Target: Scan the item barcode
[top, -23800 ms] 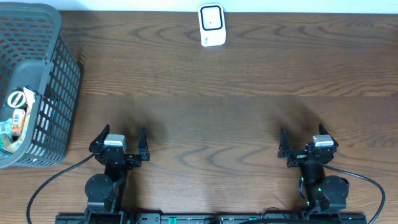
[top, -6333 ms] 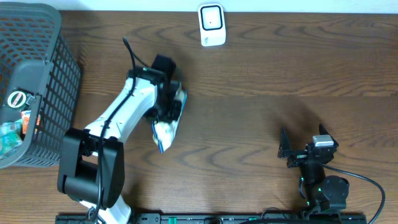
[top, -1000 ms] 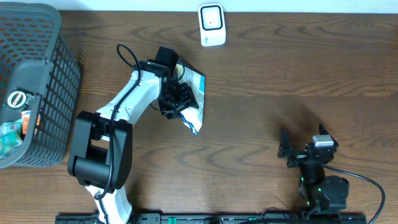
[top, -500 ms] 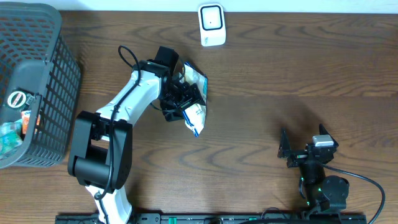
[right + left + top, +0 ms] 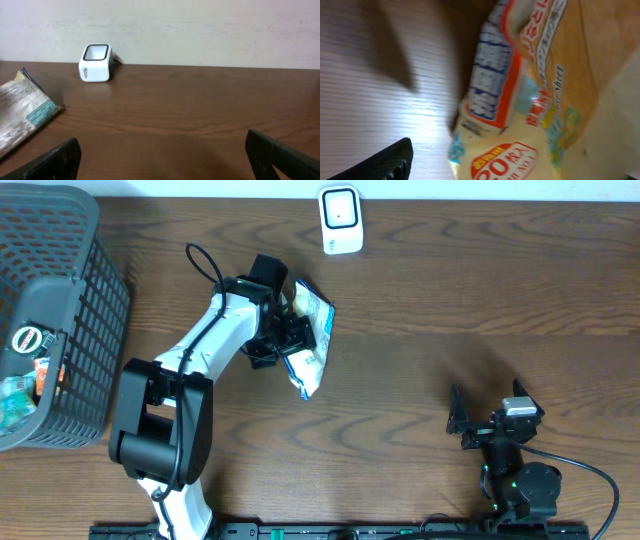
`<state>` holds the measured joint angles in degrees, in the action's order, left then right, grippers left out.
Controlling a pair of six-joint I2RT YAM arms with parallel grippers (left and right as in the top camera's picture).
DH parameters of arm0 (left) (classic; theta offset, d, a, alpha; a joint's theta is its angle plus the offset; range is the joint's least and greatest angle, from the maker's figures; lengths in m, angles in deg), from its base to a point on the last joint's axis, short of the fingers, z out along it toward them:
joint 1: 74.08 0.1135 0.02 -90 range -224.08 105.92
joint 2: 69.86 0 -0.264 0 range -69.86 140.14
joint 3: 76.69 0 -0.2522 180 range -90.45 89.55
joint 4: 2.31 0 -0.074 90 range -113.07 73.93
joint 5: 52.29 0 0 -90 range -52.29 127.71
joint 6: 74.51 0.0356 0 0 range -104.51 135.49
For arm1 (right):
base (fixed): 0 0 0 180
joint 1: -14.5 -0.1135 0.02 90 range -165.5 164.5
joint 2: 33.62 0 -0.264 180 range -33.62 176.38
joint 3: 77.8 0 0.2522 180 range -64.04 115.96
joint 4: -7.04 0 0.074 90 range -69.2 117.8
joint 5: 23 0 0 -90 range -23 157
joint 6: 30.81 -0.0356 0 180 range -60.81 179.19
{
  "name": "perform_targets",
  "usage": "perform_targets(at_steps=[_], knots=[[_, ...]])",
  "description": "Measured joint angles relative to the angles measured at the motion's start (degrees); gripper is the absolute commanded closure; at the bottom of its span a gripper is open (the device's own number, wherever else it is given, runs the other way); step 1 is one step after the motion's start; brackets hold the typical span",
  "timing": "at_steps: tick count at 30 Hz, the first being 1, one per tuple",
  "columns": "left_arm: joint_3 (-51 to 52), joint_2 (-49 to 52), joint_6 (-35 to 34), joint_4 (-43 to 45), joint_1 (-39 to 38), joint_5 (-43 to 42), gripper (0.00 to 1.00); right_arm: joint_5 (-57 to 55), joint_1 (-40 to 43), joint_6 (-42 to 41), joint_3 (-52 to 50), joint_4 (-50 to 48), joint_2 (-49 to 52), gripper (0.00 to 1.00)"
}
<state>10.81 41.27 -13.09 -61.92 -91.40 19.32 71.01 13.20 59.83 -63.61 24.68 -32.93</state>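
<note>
From overhead, the left arm reaches out over the bench [image 5: 450, 300], and the left gripper [image 5: 283, 340] sits just beside a packet of sheets. The packet lies slantwise on the wood, near the white scanner [image 5: 340, 220] at the far edge but apart from it. A grey mesh basket [image 5: 90, 290] with a few items inside stands at the left end of the bench. The right gripper [image 5: 486, 395] rests at the near edge, well apart from the packet, with its jaws spread. In the left wrist view the packet [image 5: 520, 100] fills the right side, yellowish with a blue-and-orange label and a red badge reading "20". One dark finger [image 5: 385, 165] shows at the lower left, clear of the packet with bare wood between them, so the gripper is released; the other finger is hidden. In the right wrist view both fingers [image 5: 60, 160] sit at the lower corners, wide apart and holding nothing. The scanner [image 5: 95, 62] stands by the wall, and the packet's end [image 5: 22, 112] shows at the left.
</note>
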Motion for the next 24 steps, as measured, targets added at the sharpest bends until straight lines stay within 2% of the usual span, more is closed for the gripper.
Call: perform_targets(at_steps=[6,11,13,19,20,22,24], knots=[[0.0,0.0,1.64,-0.85,-0.02,18.45,0.12,0.0,0.0,0.0,0.0,0.0,0.0,0.01],[0.0,0.0,1.77,-0.61,-0.02,29.83,0.14,0.0,0.0,0.0,0.0,0.0,0.0,0.01],[0.0,0.0,1.81,-0.61,-0.02,32.17,0.19,0.0,0.0,0.0,0.0,0.0,0.0,0.01],[0.0,0.0,2.1,0.15,-0.02,32.52,0.2,0.0,0.0,0.0,0.0,0.0,0.0,0.01],[0.0,0.0,2.36,0.31,-0.02,32.13,0.2,0.0,0.0,0.0,0.0,0.0,0.0,0.01],[0.0,0.0,3.15,0.5,-0.02,31.15,0.1,0.0,0.0,0.0,0.0,0.0,0.0,0.01],[0.0,0.0,4.15,0.57,-0.02,30.08,0.09,0.0,0.0,0.0,0.0,0.0,0.0,0.01]])
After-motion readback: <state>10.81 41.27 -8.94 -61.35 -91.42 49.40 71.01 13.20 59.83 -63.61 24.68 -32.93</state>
